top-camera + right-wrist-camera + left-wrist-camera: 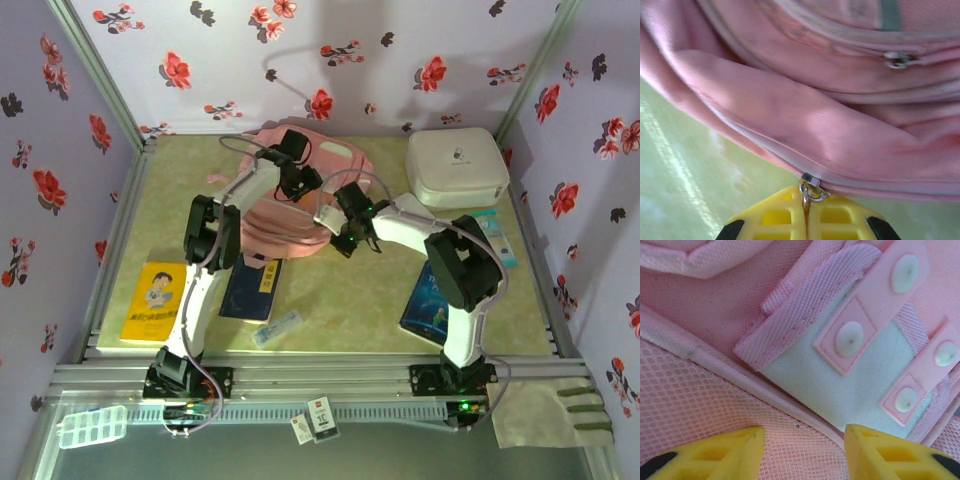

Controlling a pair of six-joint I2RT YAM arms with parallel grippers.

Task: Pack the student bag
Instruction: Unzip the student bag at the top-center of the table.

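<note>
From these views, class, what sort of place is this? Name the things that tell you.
Probably a staged robot test cell, not a classroom: flower-papered walls box in the table, two robot arms are bolted at its near rail, and a student bag, yellow book and white case lie on it.

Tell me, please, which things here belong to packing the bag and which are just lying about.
For the job: pink backpack; its zip pull, pinched by the right hand; likely the yellow book and dark blue book.
Lying about: white case, clear box, grey cloth.
</note>
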